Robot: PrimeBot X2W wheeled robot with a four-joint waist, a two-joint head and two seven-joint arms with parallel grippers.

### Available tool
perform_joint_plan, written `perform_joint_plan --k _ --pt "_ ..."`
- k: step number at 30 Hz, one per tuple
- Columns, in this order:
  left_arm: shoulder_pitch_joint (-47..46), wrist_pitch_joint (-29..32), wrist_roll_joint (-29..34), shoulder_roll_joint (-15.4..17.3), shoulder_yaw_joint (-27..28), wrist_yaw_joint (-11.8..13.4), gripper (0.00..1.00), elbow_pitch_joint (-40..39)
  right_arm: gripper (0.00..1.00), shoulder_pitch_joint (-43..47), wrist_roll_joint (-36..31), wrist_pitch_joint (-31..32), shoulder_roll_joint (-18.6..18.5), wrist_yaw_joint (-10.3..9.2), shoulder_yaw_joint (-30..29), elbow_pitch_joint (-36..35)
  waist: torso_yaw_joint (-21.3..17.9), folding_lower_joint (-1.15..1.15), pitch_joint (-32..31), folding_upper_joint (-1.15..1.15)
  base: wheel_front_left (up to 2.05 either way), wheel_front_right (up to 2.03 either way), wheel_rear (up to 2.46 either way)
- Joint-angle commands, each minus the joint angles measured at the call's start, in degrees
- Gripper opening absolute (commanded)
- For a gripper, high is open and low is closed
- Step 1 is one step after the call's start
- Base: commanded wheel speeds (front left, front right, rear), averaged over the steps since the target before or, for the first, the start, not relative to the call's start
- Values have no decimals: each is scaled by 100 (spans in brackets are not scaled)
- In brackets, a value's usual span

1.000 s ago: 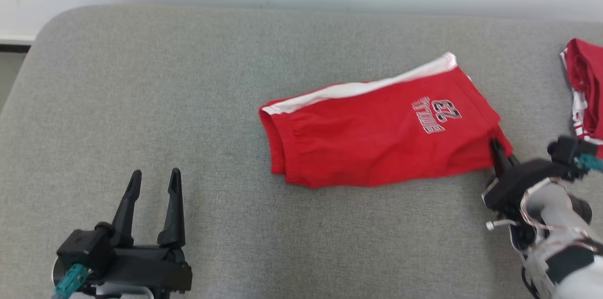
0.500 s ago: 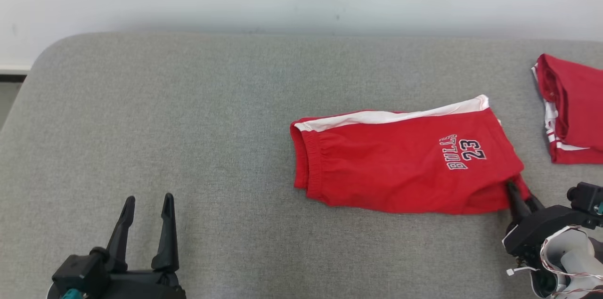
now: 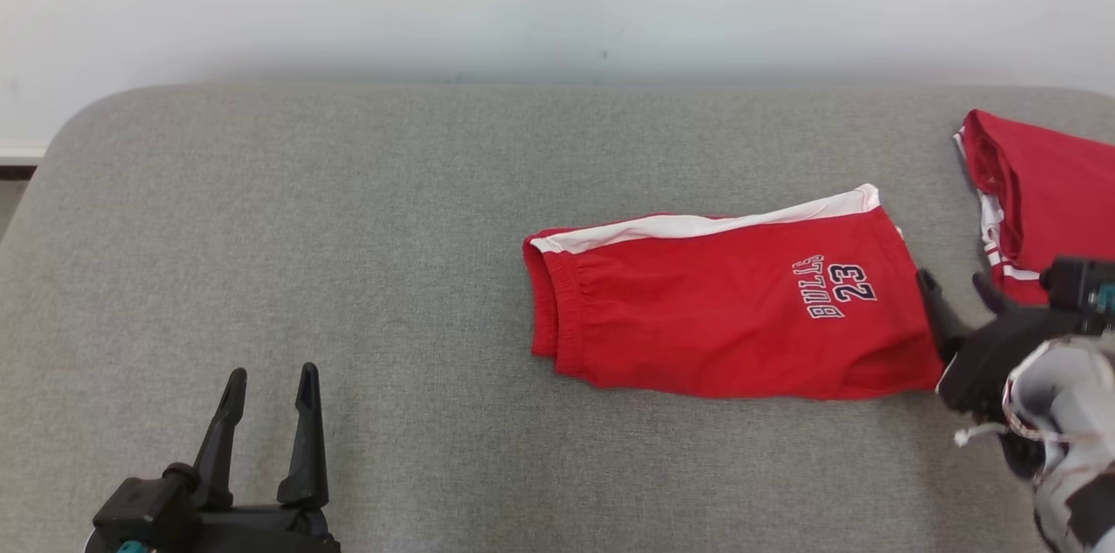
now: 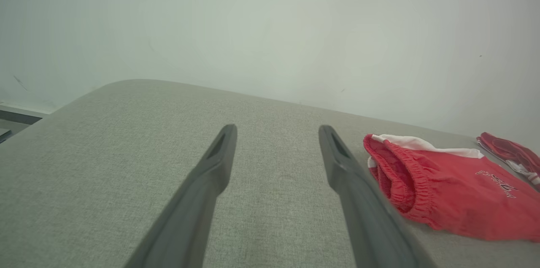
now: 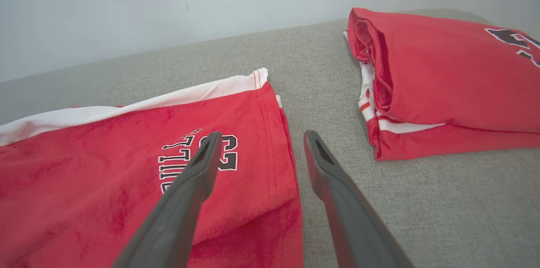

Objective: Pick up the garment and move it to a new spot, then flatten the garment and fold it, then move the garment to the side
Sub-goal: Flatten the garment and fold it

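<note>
- Parking my left gripper (image 3: 271, 374) nearest me, fingers spread and empty, keeps it clear.
- My right gripper (image 3: 951, 279), fingers apart, straddles the hem of the folded shorts (image 3: 723, 309), mid-cushion (image 3: 261, 213).
- Beyond lies another folded garment (image 3: 1054, 187), probably marking the side spot.

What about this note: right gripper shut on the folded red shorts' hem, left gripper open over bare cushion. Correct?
No: the right gripper is open, not shut; the right wrist view shows its fingers apart above the red shorts. The left gripper is open over bare cushion.
</note>
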Motion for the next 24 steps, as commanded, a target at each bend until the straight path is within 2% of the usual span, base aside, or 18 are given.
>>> perform_joint_plan --k 1,11,24 --pt "-57 -6 33 1 -28 21 100 -44 100 -252 -102 262 -60 -17 -3 119 75 0 92 0 0 0 0" --pt "-191 -6 -78 -1 -44 18 100 -33 100 -982 -368 1195 -6 -17 -35 824 317 0 450 0 0 0 0" --pt "-358 -6 -114 0 -44 16 100 -7 100 -1070 -392 1741 296 -16 -74 1762 460 0 655 0 0 0 0"
